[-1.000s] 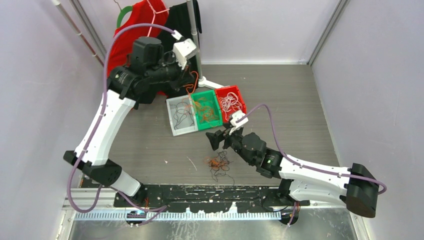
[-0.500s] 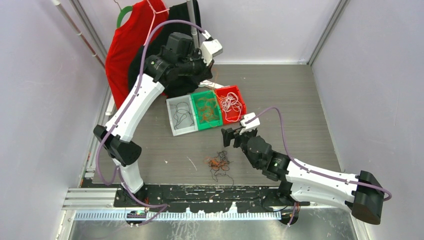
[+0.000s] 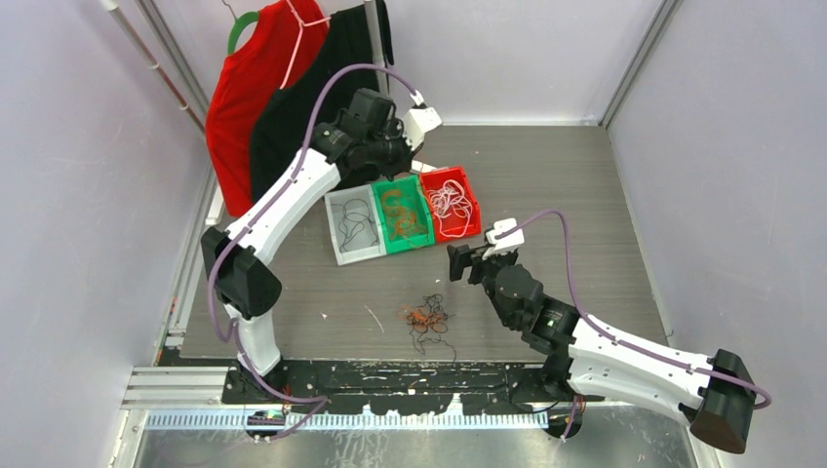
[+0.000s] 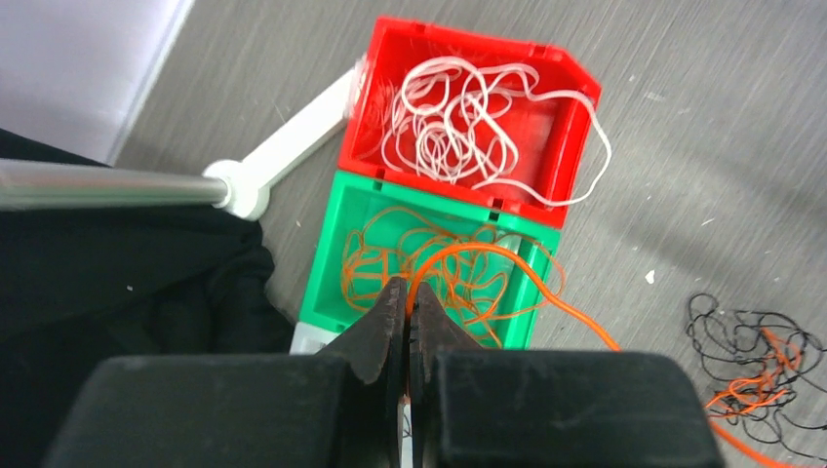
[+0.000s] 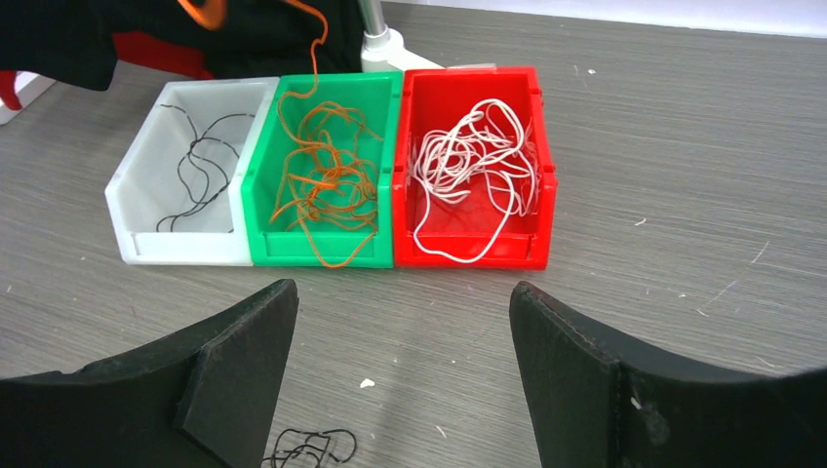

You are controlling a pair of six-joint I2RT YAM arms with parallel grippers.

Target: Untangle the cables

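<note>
Over the far row of bins, the left arm reached out long from its base, elbow raised. Its left hand [image 4: 408, 292] pointed down above the green bin [image 4: 324, 273], pinched tight on an orange cable [image 4: 583, 318]. That strand rose from between the fingertips, arched over the green bin's corner and hung down into that bin. The right arm lay low across the near right of the worktop. Its right hand [image 5: 402, 297] was spread wide and empty, facing the bins from just in front of them. The snarl lay closer to the arms' bases than that hand, near it but apart. It was a loose heap of thin black loops with orange threaded through. The white bin [image 5: 132, 195] held a few black cables, the green bin a curly orange mass, and the red bin [image 5: 544, 210] white loops, one spilling over its rim.
</note>
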